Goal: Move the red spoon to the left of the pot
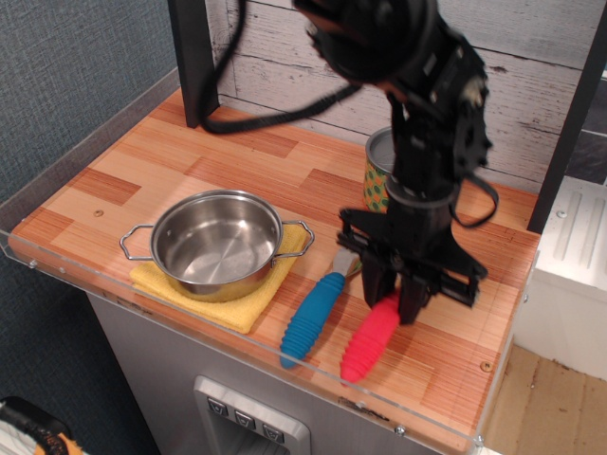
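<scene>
Claw (395, 301) seemingly clenched on upper end of the red spoon (369, 337), right of the pot (215, 242).

One black arm comes in from the top of the shot, thick cable looped off its upper section, and bends so the wrist points straight down. The hand (391, 301) sits at the bottom of that, fingers pointing down and pulled in tight, pinching the upper end of the red spoon (370, 337). Wide crossbar just above the fingers.
</scene>
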